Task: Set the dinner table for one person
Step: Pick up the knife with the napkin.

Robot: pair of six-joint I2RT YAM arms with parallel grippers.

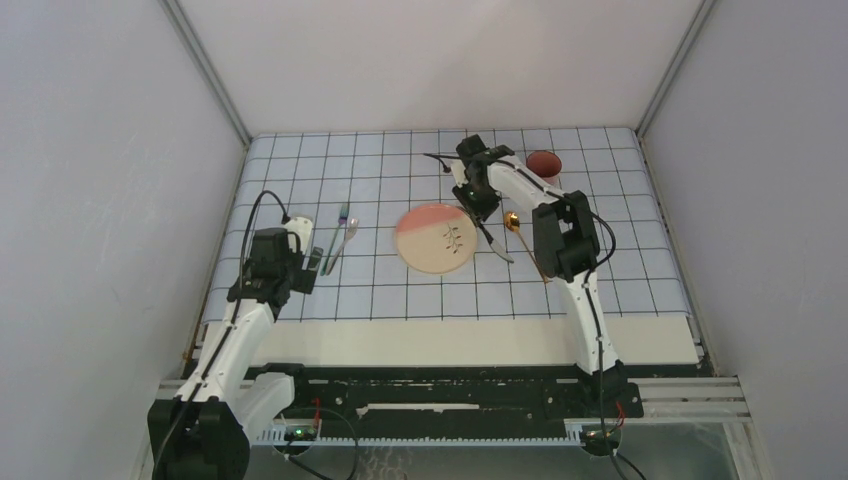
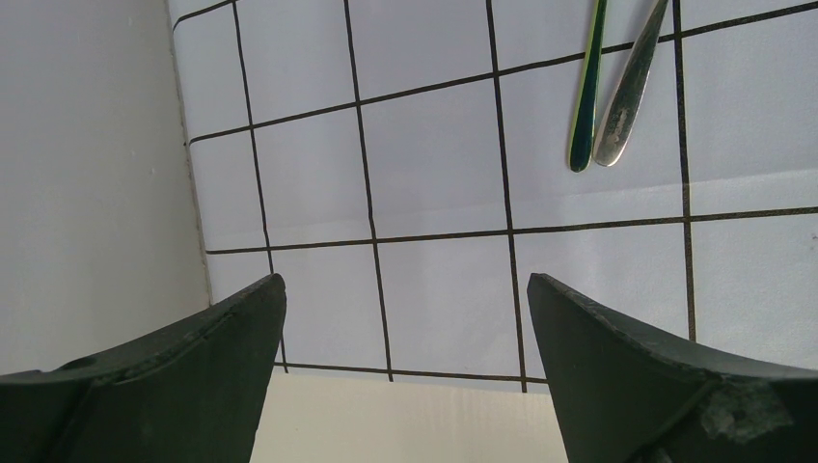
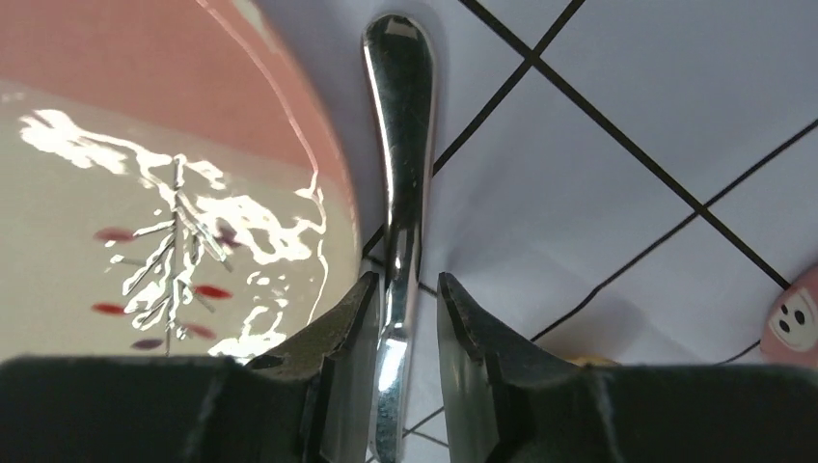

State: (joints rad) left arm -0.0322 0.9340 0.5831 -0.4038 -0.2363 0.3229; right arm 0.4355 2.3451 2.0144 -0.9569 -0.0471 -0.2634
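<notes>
The cream-white dinner table [image 1: 450, 340] carries a pale-blue gridded cloth [image 1: 620, 270]. A pink and cream plate [image 1: 436, 238] lies mid-cloth. Just right of it lies a silver knife [image 1: 497, 245], flat on the cloth. My right gripper [image 1: 478, 205] stands low over the knife's handle [image 3: 400, 116]; its jaws [image 3: 405, 282] are a little apart, with a gap showing on the right side. A gold spoon [image 1: 512, 222] lies right of the knife. My left gripper [image 1: 315, 262] hangs wide open and empty [image 2: 405, 289] near the cloth's front left edge.
A red cup [image 1: 543, 163] stands at the back right. A silver fork [image 1: 346, 238] and a green-handled utensil [image 1: 336, 238] lie left of the plate, their handle ends [image 2: 603, 116] ahead of my left fingers. Grey walls close in both sides.
</notes>
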